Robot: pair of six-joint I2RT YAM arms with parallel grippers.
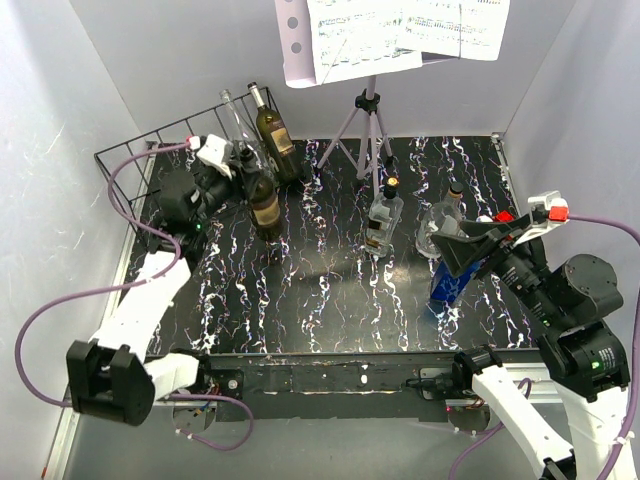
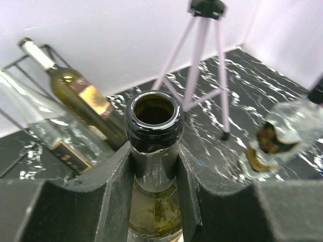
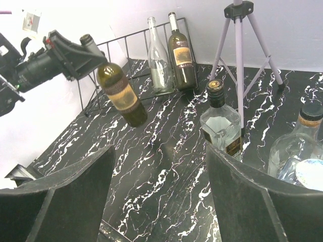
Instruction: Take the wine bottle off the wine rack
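I've got the left claw [image 2: 155, 169] clenched on the neck of the wine bottle [image 3: 120, 91], just under the lip, with dark padding tight against the glass on both sides. The bottle hangs tilted out in front of the rack [image 1: 160, 131], neck leaning towards the rack's left end and base swung out over the desk [image 1: 330, 300]. From these views I can't tell if the base is touching the desk or just off it.

The right claw [image 3: 159, 194] is spread wide with nothing between its fingers, parked far from the rack on the other side of the desk.

My worries from here:
- The grip is high and narrow on smooth glass while the heavy body hangs below at an angle, so a quick swing could let the bottle pivot or slide down through the pads.
- A clear bottle [image 3: 157, 60] and a dark labelled one [image 3: 180, 55] lean in the rack's right end (both close behind mine), and any drift back towards them risks a knock.
- Setting the bottle down tilted could tip it, so I'd bring it upright first, well out from the rack and short of the square bottle [image 3: 221, 126] farther along.
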